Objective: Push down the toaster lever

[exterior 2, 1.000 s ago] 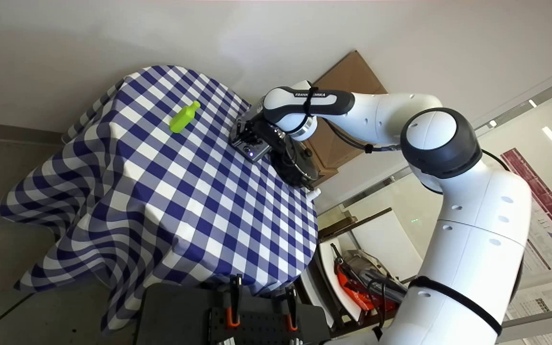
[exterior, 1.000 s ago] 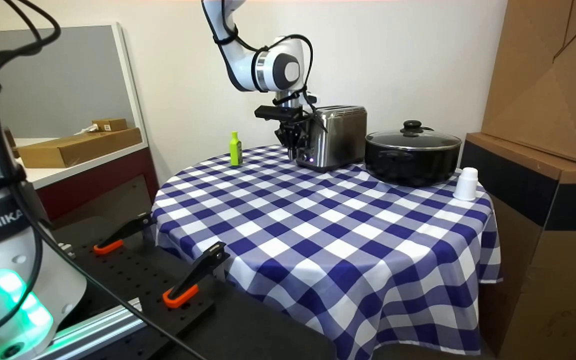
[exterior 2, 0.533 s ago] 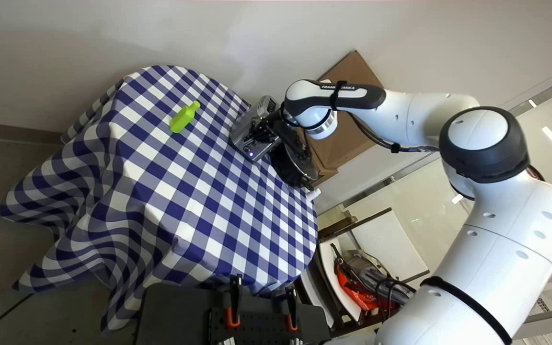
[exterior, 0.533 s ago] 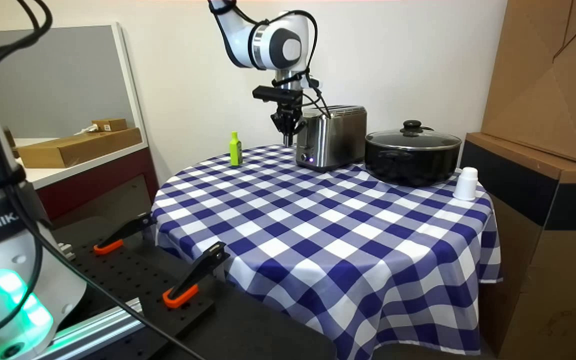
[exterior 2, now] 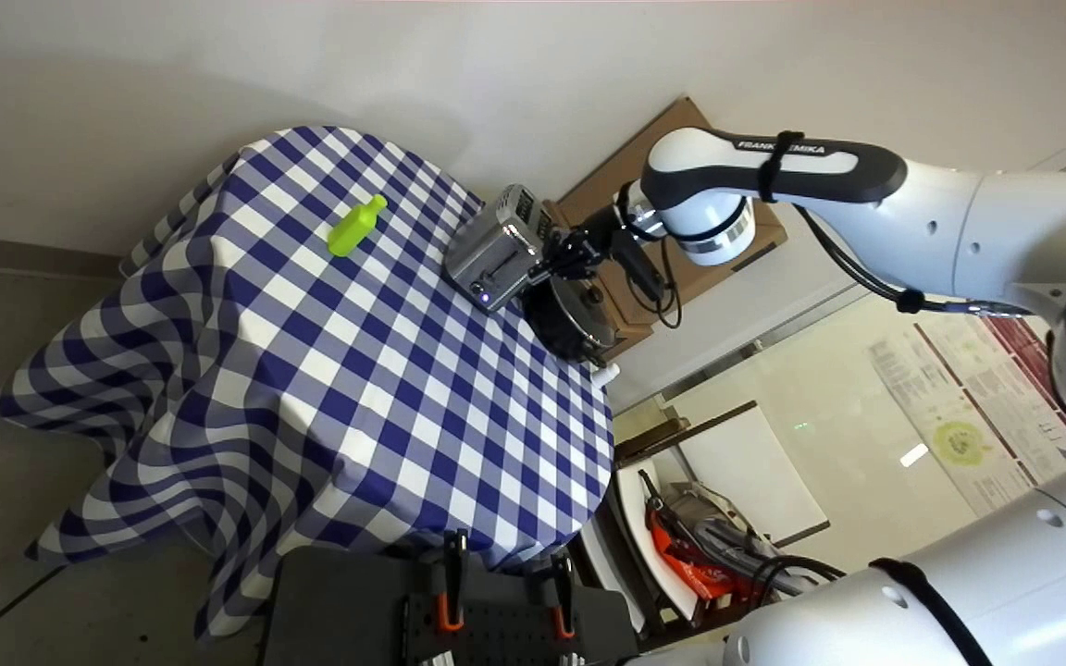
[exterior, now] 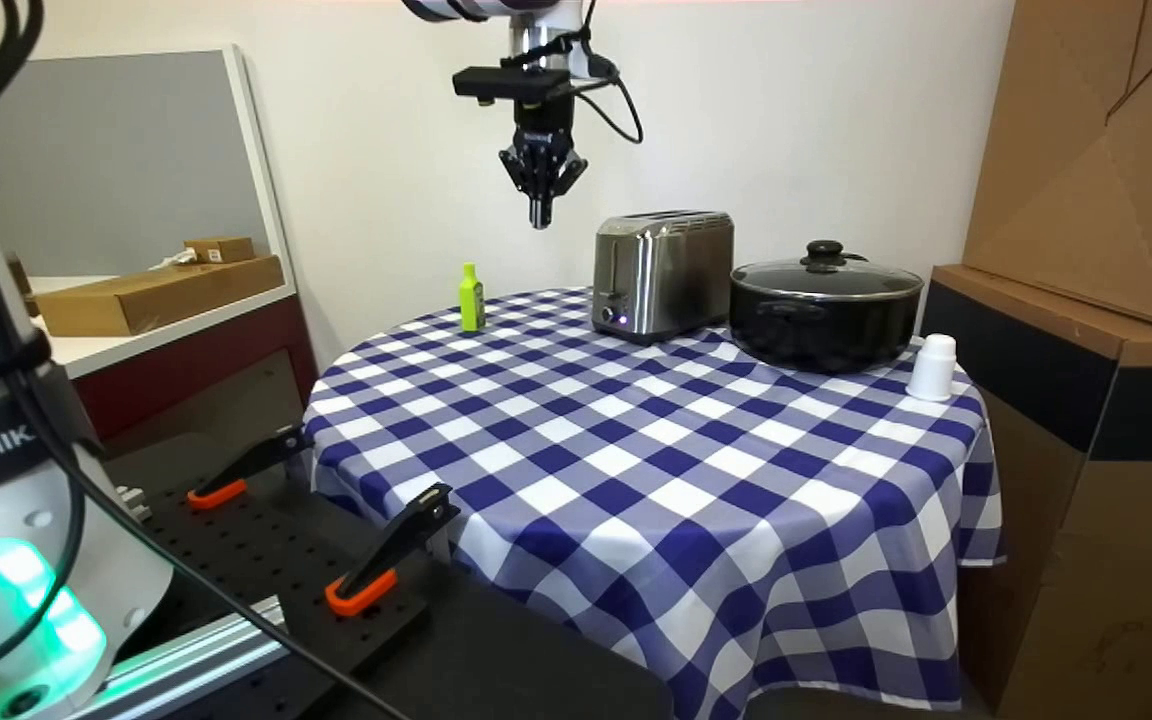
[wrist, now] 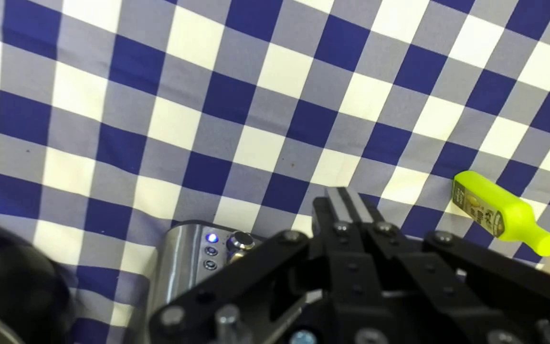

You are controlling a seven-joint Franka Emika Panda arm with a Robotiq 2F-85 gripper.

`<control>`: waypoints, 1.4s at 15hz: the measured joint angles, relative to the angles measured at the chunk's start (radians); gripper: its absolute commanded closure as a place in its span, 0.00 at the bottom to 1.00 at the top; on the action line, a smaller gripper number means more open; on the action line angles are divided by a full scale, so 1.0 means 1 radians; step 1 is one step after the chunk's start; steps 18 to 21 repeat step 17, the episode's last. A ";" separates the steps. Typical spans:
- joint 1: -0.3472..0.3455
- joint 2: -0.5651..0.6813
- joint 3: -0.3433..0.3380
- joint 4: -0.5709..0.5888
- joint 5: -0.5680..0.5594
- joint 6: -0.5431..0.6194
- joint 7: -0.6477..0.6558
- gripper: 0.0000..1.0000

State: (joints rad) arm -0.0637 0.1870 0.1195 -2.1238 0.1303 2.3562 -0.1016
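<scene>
The silver toaster (exterior: pixel 671 275) stands on the checked cloth. It also shows in an exterior view (exterior 2: pixel 494 248) and partly in the wrist view (wrist: pixel 179 267). Its lever (exterior: pixel 614 298) sits low in the front slot, just above the dial; a small light on the front glows blue-violet. My gripper (exterior: pixel 540 222) is in the air, above and to the side of the toaster's front, apart from it. In the wrist view the fingers (wrist: pixel 344 193) are together with nothing between them. The gripper hides much of the toaster there, and the lever cannot be made out clearly.
A black pot (exterior: pixel 824 318) with a glass lid stands beside the toaster, and white cups (exterior: pixel 933 368) stand near the table edge. A yellow-green bottle (exterior: pixel 472 298) stands on the toaster's other side. Cardboard boxes (exterior: pixel 1066 400) are beside the table. A wall is behind.
My gripper has risen from low at the toaster's front to above toaster height and has moved away from it. The fingers look shut throughout. The toaster has not moved.
</scene>
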 measured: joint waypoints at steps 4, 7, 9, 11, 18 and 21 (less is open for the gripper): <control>0.000 -0.154 -0.057 -0.098 0.000 0.000 0.049 1.00; -0.001 -0.224 -0.097 -0.139 0.000 -0.018 0.092 0.98; -0.001 -0.252 -0.115 -0.151 0.000 -0.048 0.111 0.84; -0.001 -0.262 -0.119 -0.155 0.000 -0.057 0.118 0.74; 0.000 -0.262 -0.119 -0.157 0.000 -0.057 0.121 0.74; 0.000 -0.262 -0.119 -0.157 0.000 -0.057 0.121 0.74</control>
